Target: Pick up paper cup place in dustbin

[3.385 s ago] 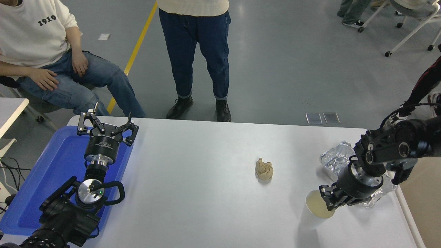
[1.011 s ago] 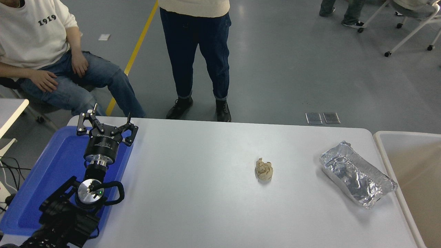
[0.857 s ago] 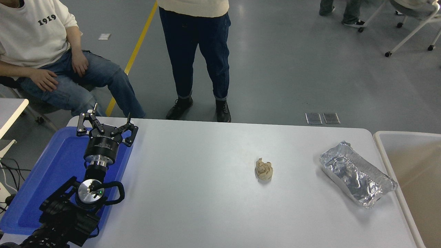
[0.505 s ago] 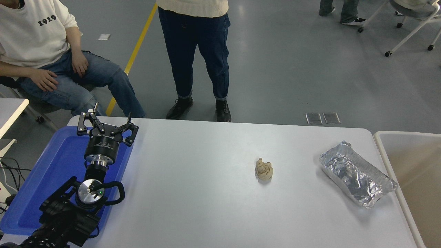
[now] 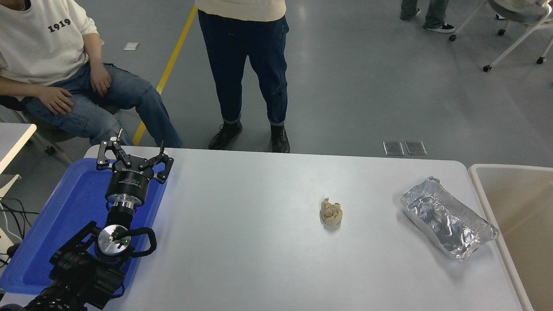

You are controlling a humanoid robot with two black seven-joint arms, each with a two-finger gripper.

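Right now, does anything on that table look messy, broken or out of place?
Two bits of litter: a crumpled tan paper ball near the middle of the white table, and a crushed, dented silver foil container lying askew near the right edge. Nothing looks spilled.

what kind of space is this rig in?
Probably an indoor lab or workshop: a grey floor with a yellow line, wheeled chairs, people watching beside the white table, and the left gripper parked over a blue tray.
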